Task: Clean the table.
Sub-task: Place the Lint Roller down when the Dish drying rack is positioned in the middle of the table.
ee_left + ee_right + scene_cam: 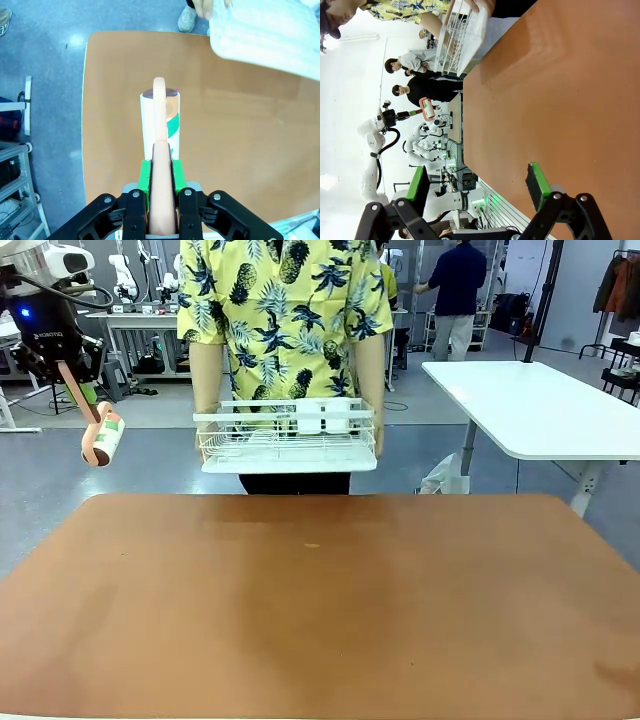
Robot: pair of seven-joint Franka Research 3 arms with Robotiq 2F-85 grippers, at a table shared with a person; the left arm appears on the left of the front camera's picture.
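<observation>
The left tool [160, 197] gripped a lint roller [160, 120] above the desk [320, 610]; the right wrist view showed the right tool [477, 182] spread wide.

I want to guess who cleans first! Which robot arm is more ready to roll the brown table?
Probably left: the left gripper is shut on the peach-handled white lint roller over the reddish-brown table; the right gripper is open, holding nothing.

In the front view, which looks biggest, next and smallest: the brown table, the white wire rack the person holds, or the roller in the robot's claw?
1. Table
2. Wire rack
3. Lint roller, clamped in the left gripper
</observation>
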